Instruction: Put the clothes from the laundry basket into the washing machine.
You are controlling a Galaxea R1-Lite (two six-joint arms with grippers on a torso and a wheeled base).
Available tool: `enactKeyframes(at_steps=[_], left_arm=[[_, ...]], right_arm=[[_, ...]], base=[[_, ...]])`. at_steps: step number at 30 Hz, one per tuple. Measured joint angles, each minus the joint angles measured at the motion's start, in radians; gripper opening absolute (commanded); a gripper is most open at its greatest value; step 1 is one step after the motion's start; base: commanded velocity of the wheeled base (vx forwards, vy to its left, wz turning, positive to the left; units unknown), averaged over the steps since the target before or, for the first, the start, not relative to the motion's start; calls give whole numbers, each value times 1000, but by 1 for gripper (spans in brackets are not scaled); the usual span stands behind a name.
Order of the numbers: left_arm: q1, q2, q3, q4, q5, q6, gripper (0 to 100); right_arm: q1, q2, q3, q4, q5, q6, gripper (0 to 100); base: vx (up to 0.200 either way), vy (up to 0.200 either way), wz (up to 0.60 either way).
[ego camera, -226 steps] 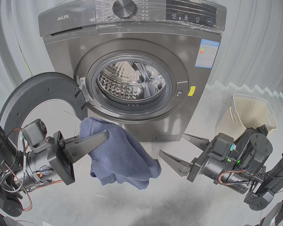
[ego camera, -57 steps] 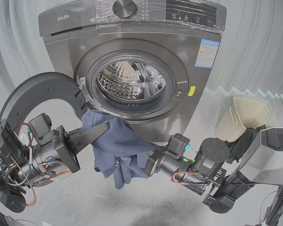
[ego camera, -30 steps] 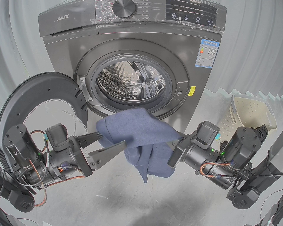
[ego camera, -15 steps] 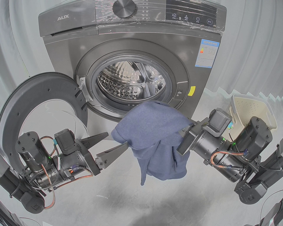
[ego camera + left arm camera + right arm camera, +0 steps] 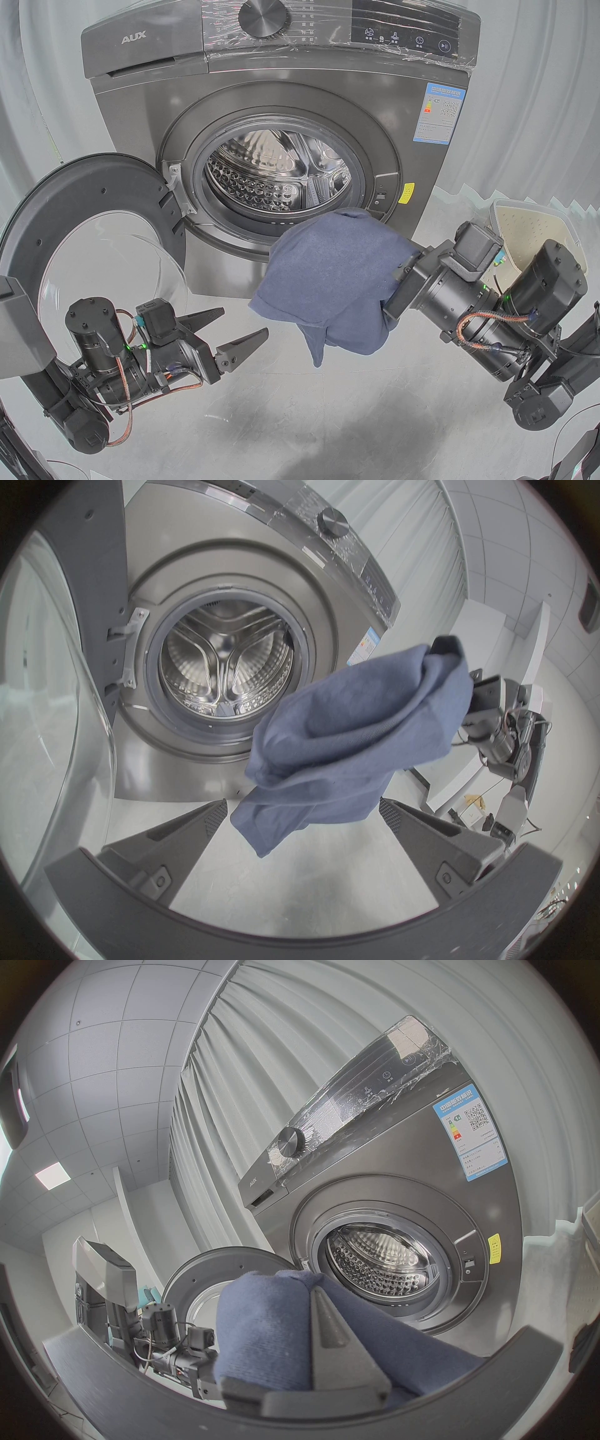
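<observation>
Presently blue garment clamped in right gripper before washing machine; left gripper spread, apart.

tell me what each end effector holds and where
The right end effector grips the blue cloth garment by a bunched fold; the left end effector holds nothing.

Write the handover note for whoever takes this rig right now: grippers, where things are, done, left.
Right gripper: shut on the blue garment, held up in front of the drum opening's lower rim, not inside.
Left gripper: open, empty, low beside the open door.
Laundry basket: stands right of the washing machine; its contents cannot be seen.
Done: garment out of the basket, door open.
Left: push the garment into the drum, release, check the basket.
</observation>
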State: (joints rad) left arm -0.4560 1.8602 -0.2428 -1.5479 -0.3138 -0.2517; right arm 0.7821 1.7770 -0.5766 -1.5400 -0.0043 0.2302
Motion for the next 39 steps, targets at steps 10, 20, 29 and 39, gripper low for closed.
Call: enactKeyframes(at_steps=[10,20,29,39], left_arm=[[-5,102,-58,-1,0,50,100],[11,202,-214,-1,2,59,100],[23,286,-330,-2,6,84,100],[17,299,-362,-5,30,90,100]], right_arm=[[13,-12,-4,0,0,0,0],[23,-14,-4,0,-1,0,0],[43,-10,-5,-1,-3,1,0],[47,7,-3,-1,-3,5,0]], base=[[0,0,0],[0,0,0],[0,0,0],[0,0,0]])
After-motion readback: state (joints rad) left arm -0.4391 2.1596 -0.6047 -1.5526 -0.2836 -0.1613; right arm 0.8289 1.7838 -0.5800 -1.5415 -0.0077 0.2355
